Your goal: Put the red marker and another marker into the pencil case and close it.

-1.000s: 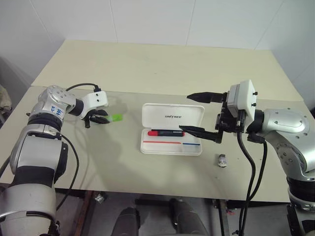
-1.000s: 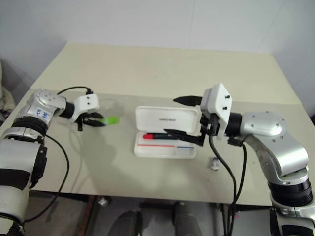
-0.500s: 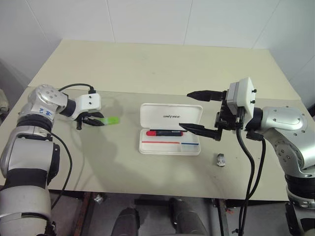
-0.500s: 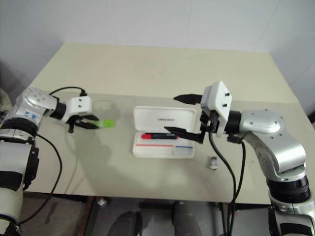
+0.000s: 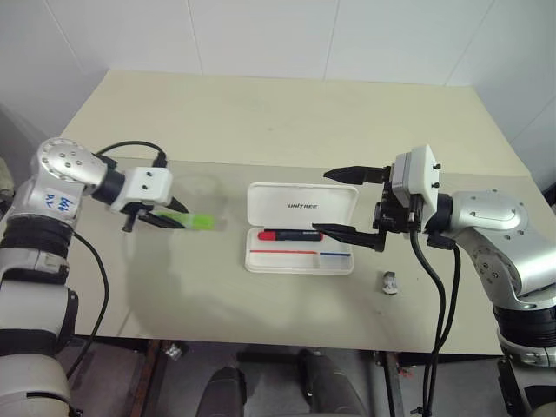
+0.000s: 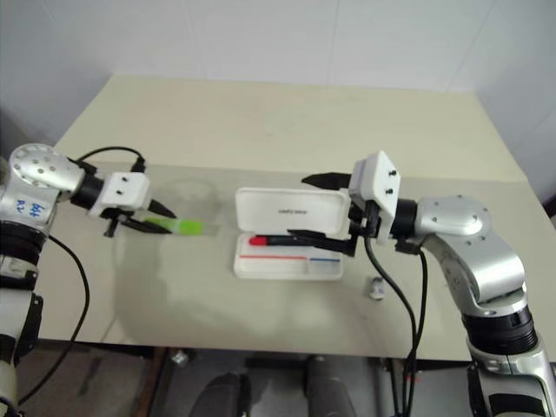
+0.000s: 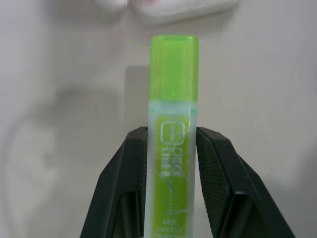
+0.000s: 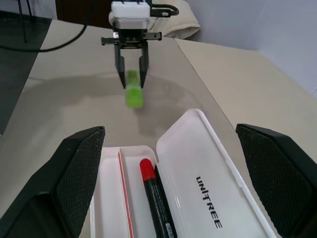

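The pencil case (image 5: 302, 206) lies open at mid-table, lid folded back, and the red marker (image 5: 291, 235) rests in its tray. A light-green highlighter (image 5: 193, 222), the other marker, hangs a little above the table left of the case. My left gripper (image 5: 163, 217) is shut on its barrel (image 7: 173, 148), with the capped end pointing toward the case. My right gripper (image 5: 321, 202) hovers over the case's right part, wide open and empty, one finger over the lid's far edge and one over the tray. From the right wrist I see the lid (image 8: 208, 183), the red marker (image 8: 153, 193) and the highlighter (image 8: 133, 94).
A small grey object (image 5: 391, 282) lies on the table right of the case, under my right forearm. The beige table (image 5: 278, 122) stretches bare toward the white wall. Black cables hang from both wrists.
My left gripper has lifted and drawn back with the highlighter, and has rolled so the pen points down toward the case. The right gripper has held still.
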Robot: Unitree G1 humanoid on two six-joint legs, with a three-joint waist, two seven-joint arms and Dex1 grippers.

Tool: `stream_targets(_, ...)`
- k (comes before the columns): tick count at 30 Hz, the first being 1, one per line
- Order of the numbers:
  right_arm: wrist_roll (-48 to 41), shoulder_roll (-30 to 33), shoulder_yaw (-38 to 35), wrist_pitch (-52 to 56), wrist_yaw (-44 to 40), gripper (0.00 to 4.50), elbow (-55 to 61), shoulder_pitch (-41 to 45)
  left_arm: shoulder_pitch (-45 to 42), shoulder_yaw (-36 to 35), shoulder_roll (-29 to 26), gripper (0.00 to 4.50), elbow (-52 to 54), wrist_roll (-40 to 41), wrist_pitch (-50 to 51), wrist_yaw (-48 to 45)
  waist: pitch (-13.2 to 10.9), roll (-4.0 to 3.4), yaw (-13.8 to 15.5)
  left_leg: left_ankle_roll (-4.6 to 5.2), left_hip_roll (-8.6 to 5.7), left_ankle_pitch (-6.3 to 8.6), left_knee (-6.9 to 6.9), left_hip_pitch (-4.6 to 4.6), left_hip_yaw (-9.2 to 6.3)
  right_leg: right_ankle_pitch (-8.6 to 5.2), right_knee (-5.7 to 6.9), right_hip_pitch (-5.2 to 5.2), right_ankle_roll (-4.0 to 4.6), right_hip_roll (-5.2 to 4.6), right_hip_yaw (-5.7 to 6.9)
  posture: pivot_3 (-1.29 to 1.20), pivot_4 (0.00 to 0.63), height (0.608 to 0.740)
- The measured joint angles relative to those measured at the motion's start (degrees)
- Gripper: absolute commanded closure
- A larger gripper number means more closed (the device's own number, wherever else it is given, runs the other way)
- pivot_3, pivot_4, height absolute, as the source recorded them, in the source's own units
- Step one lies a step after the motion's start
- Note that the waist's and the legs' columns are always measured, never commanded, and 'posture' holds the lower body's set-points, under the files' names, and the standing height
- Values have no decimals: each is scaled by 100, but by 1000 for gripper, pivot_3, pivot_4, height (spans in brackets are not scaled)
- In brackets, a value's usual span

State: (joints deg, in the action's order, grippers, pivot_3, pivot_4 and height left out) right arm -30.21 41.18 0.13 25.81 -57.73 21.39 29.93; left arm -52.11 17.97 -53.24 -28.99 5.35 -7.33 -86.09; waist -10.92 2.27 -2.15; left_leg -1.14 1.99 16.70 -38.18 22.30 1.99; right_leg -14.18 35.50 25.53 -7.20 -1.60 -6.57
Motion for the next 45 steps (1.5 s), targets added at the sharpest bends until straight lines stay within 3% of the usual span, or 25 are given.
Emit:
stream_targets(3, -131, 171, -48, 68, -129, 0, 287, -248, 238, 44, -4, 3365, 1173, 414, 1128, 0, 0, 0, 4, 0, -1, 0, -5, -1, -1, -1, 0, -1, 1, 4, -1, 0, 150, 740)
stream_targets(7, -387, 394, -168, 183, -211, 0, 670, -405, 307, 172, 114, 3365, 1939, 587, 1972, 1, 0, 0, 5, 1, -6, -1, -13, -9, -2, -5, -4, -2, 6, 5, -4, 0, 150, 740)
stream_targets(12, -504, 589, -323, 225, -275, 0, 786, -614, 84, 388, 502, 3365, 1924, 560, 2285, 4, -3, 6, 1, 7, -9, -6, -20, -13, -2, -9, 0, -4, 13, 8, -6, 0, 150, 740)
stream_targets(18, -450, 600, -378, 219, -51, 0, 894, -887, -686, 664, 1540, 3365, 1309, 153, 2648, 96, -4, 7, 30, 9, -13, -7, -27, -9, -2, -7, -4, -5, 9, 8, -14, 0, 150, 740)
stream_targets(26, -444, 598, -485, 285, 304, 0, 1140, -1231, -541, 956, 1728, 3365, 1885, -11, 3509, 44, -4, 8, -79, 9, -12, -6, -1, -10, -7, -11, -5, -1, 7, 10, -17, 0, 150, 740)
stream_targets(33, -412, 530, -503, 284, 592, 0, 1236, -1306, -300, 1139, 1823, 3365, 2337, -258, 4231, 527, -5, 9, -92, 10, -15, -8, -12, -13, -9, -11, 0, -4, 6, 10, -19, 0, 150, 740)
stream_targets(45, -366, 430, -497, 282, 742, 0, 1267, -1319, -293, 1240, 2131, 3365, 2368, -478, 4332, 1021, -5, 9, -98, 9, -16, -8, -8, -13, -10, -11, -3, -4, 6, 10, -20, 0, 150, 740)
